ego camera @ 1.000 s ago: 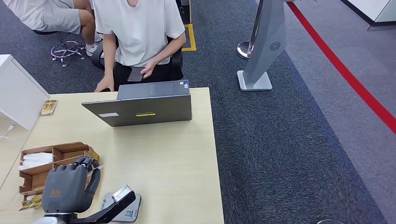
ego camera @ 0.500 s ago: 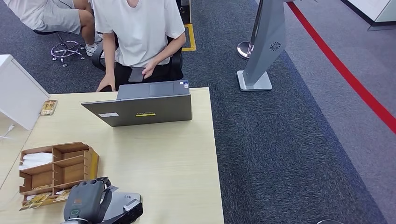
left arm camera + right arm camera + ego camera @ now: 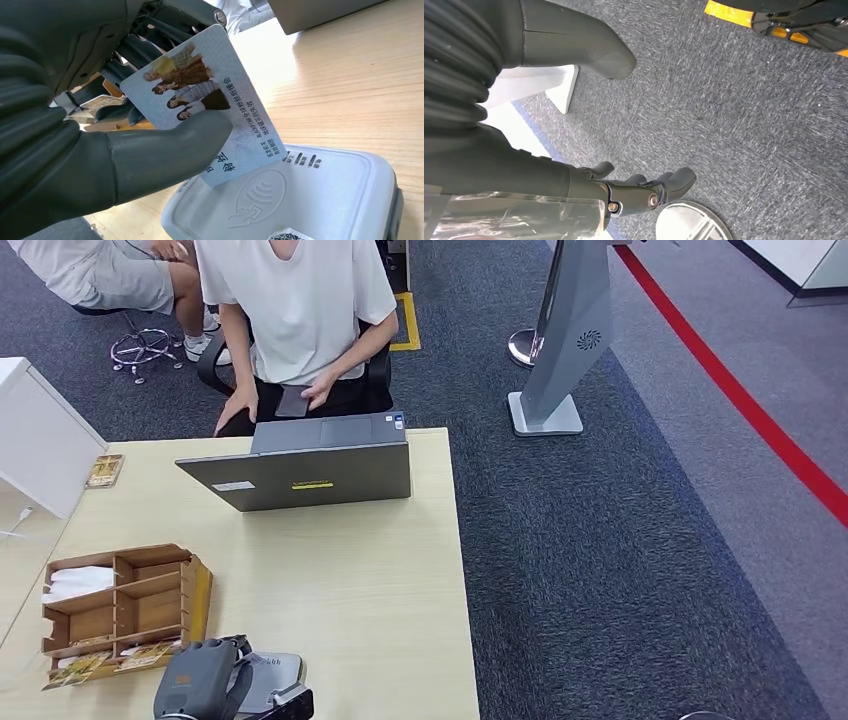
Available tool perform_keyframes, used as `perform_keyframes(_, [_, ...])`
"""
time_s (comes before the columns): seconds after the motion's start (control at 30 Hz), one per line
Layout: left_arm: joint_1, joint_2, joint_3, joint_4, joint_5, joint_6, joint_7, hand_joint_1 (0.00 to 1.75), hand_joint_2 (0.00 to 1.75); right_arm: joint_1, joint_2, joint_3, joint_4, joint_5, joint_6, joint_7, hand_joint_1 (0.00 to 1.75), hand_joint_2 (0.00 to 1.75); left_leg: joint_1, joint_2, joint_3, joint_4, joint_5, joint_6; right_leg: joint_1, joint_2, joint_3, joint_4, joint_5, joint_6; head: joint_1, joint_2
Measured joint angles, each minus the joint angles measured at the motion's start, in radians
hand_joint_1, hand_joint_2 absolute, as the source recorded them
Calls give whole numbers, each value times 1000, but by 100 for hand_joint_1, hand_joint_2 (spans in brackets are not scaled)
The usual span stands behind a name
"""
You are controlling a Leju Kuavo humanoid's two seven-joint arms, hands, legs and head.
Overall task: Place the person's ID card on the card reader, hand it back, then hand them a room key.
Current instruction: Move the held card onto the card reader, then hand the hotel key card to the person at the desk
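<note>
The ID card is held by the left hand: it is pinched between the thick thumb and the darker fingers behind it. The card is tilted, and its lower corner is just above the white card reader, over the printed wave symbol; whether the corner touches the reader cannot be told. On the card a group photo and lines of blue print are seen.

In the head view the left hand is found at the near edge of the light wooden surface, on top of the card reader. Just beside it a wooden organizer with several compartments is placed, in which white papers and small cards are kept. Farther on the surface an open grey laptop is standing with its back to the robot. Behind it a person in a white shirt is seated, and a dark phone is held in the lap.

The right hand is hanging over the grey carpet; its fingers are apart and nothing is held in it.
</note>
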Motion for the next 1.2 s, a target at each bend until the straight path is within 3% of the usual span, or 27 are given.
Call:
perform_keyframes(0.13, [-9, 1, 0, -14, -12, 6, 29, 175, 175, 1, 0, -3, 3, -16, -7, 7, 0, 175, 0, 0, 0, 0, 0, 0, 0, 0, -1, 0, 0, 0, 0, 0])
perform_keyframes(0.23, [-27, 3, -2, -63, -26, 69, 54, 175, 175, 11, 0, 1, 0, -53, -24, 28, 0, 175, 0, 0, 0, 0, 1, 1, 0, -1, -2, 0, 1, 1, 0, 0])
perform_keyframes(0.37, [-95, 12, -6, -167, -31, 142, 89, 175, 175, 40, 0, 30, -20, -94, -38, 61, 0, 175, 0, -1, -1, 0, 2, 2, 0, -1, -1, 0, 1, 1, 0, 0])
perform_keyframes(0.47, [-162, 46, -21, -236, -31, 185, 169, 175, 175, 59, 0, 53, -33, -106, -37, 74, 0, 175, 0, -1, -2, 1, 2, 2, 0, -1, -2, 0, 2, 1, 0, 0])
perform_keyframes(0.63, [-345, 157, -33, -299, -32, 110, 336, 175, 175, 70, 0, 74, -41, -103, -33, 74, 0, 175, 0, -1, -1, 0, 3, 1, 0, -1, -1, 0, 2, 0, -1, 0])
perform_keyframes(0.8, [-422, 222, -34, -290, -32, 100, 380, 175, 175, 69, 0, 74, -40, -92, -33, 70, 0, 175, 0, 0, -2, 0, 4, 1, 0, 0, -2, 0, 3, 0, -1, 0])
perform_keyframes(1.2, [-460, 247, -34, -259, -32, 80, 398, 175, 175, 63, 0, 74, -32, -95, -34, 72, 0, 175, 0, 0, -2, 1, 4, 1, 0, 0, -3, 0, 4, 0, -1, 0])
